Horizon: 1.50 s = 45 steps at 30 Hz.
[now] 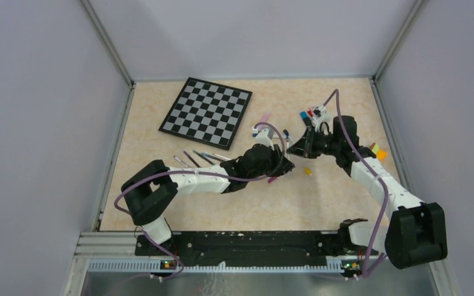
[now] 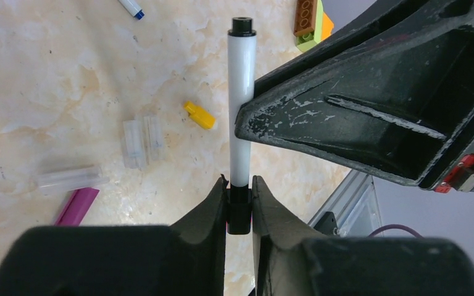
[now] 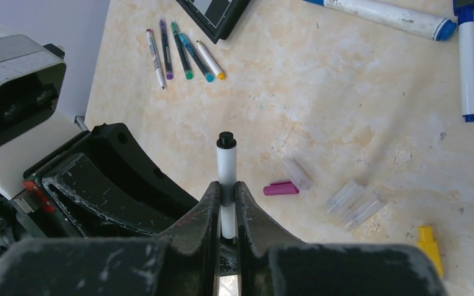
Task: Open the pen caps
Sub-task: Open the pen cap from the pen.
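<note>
Faint grey print along the barrels of the two blue-capped markers (image 3: 382,13), too small to read. White pen (image 2: 241,111): plain glossy barrel, black plug at the far end, black cap (image 2: 239,209) at the near end.

Held up off the table (image 1: 345,98) between the two arms, about mid-table, right of the chessboard (image 1: 207,112).

Left gripper (image 2: 239,183) closed onto the black cap, one finger pressed against each side. Right gripper (image 3: 226,185) clamped around the white barrel partway along, black plug poking out past the fingertips. Cap on the barrel, not pulled off.

Lying on the table below:
- a loose yellow cap (image 2: 199,115)
- two clear caps (image 2: 142,140) side by side
- a magenta cap (image 2: 76,206) with another clear piece just beside it

Near the chessboard's front corner, five thin pens (image 3: 182,52) fanned side by side, with purple, green, teal and yellow ends. Toward the back right, a small cluster of blue, red and black pieces (image 1: 311,114), too small to tell apart. Beyond the pen's far end in the left wrist view, a stack of brown, green and orange toy bricks (image 2: 311,21).
</note>
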Tool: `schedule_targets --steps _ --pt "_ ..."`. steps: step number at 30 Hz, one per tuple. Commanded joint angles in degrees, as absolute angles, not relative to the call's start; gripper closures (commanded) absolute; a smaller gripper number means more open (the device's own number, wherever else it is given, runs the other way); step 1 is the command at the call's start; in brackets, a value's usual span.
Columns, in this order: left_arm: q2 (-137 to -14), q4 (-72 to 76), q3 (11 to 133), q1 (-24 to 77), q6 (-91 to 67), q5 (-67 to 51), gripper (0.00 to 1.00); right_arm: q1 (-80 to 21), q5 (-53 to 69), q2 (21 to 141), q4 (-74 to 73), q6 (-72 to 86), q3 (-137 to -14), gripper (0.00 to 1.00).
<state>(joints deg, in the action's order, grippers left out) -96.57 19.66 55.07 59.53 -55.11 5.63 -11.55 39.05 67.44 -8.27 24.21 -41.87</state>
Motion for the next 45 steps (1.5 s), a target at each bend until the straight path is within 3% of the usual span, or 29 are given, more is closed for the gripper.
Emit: schedule_targets --steps 1,4,6,9,12,20,26,33,45 --pt "-96.64 22.00 56.31 59.74 -53.56 4.49 0.84 -11.17 39.12 65.99 -6.19 24.24 -41.62 1.00" --pt "-95.52 23.62 54.99 59.65 -50.60 3.70 0.90 -11.20 39.75 65.30 -6.38 22.86 -41.50 0.99" --pt "-93.90 25.65 53.09 59.68 -47.66 3.23 0.93 -11.09 41.77 64.08 -6.66 19.57 -41.33 0.85" --pt "-90.59 29.21 49.30 59.54 -42.03 2.15 0.95 -10.81 45.31 61.00 -8.15 13.62 -40.93 0.53" --pt "-85.94 31.14 45.02 59.44 -36.55 0.62 0.95 -9.02 52.21 57.44 -9.72 7.58 -40.10 0.34" --pt "-72.61 27.60 36.21 59.30 -20.09 -8.10 0.95 -7.23 76.14 59.72 -31.05 -21.40 -46.91 0.30" --pt "-67.18 20.13 35.82 59.26 -12.95 -11.58 0.95 -9.22 83.99 68.36 -38.14 -20.80 -54.49 0.30" --pt "-67.98 19.33 37.58 59.26 -11.78 -15.06 0.95 -14.90 79.94 73.88 -48.07 -30.21 -62.11 0.28" --pt "-71.71 19.97 40.02 59.33 -13.02 -17.93 0.95 -20.42 71.90 75.40 -52.36 -37.30 -63.34 0.44"
